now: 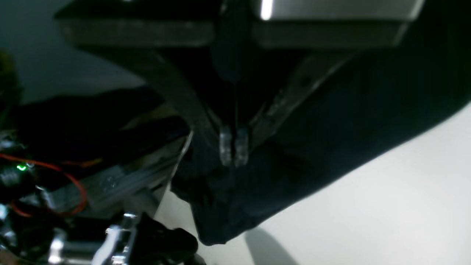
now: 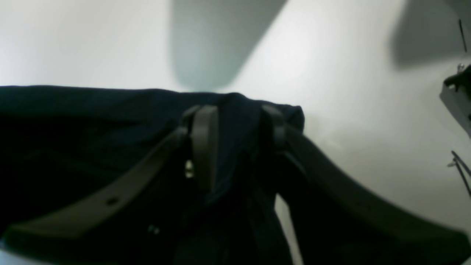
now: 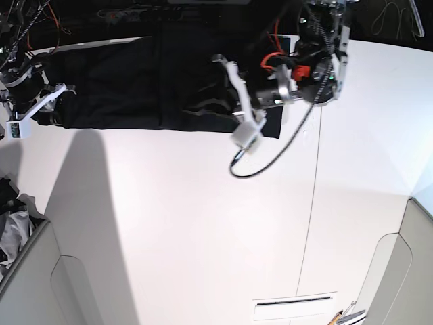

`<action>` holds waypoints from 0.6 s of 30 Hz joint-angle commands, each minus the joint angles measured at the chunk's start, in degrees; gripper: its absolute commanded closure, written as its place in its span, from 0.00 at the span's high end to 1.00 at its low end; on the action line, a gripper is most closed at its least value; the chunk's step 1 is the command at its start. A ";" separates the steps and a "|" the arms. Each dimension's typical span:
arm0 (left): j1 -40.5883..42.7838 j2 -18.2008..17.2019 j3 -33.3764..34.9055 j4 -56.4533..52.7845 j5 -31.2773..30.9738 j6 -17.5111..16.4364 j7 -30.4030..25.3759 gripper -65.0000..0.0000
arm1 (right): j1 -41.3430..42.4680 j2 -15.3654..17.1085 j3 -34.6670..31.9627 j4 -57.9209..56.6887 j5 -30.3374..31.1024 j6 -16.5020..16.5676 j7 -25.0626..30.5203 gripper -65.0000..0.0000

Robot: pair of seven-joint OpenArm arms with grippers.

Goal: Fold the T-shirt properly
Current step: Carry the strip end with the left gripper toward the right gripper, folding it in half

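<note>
The white surface [image 3: 203,230] fills most of the base view. Along its far edge the T-shirt [image 3: 135,81] is stretched out in a long black band, held at neither end; every other thing is placed here relative to that band.

At the band's end on the left of the base view, the right end effector [image 3: 42,103] is above the cloth. In the right wrist view its two dark fingers [image 2: 204,147] are apart above the T-shirt [image 2: 92,121], with nothing between them.

At the band's other end sits the left end effector [image 3: 260,122]. The left wrist view shows its clear fingertips [image 1: 225,145] nearly together, above the dark fabric [image 1: 331,129] just beside a corner of it; the left end effector [image 1: 233,146] is blurred there.

Well apart from the T-shirt, at the near left edge of the base view, lies a small pile of grey, white and black cloth [image 3: 12,230].
</note>
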 commanded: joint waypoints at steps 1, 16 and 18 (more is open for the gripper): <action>-1.70 0.02 1.25 -0.63 0.57 -0.54 -2.54 0.00 | 0.31 0.81 0.39 0.81 0.68 0.02 1.16 0.30; -18.40 0.02 7.17 -23.50 10.88 3.85 -9.88 0.00 | 0.66 0.81 0.39 0.81 0.55 0.02 1.14 0.30; -18.88 0.04 6.54 -21.59 3.93 0.81 -7.32 0.00 | 0.81 0.83 0.39 0.83 0.07 0.02 1.18 0.30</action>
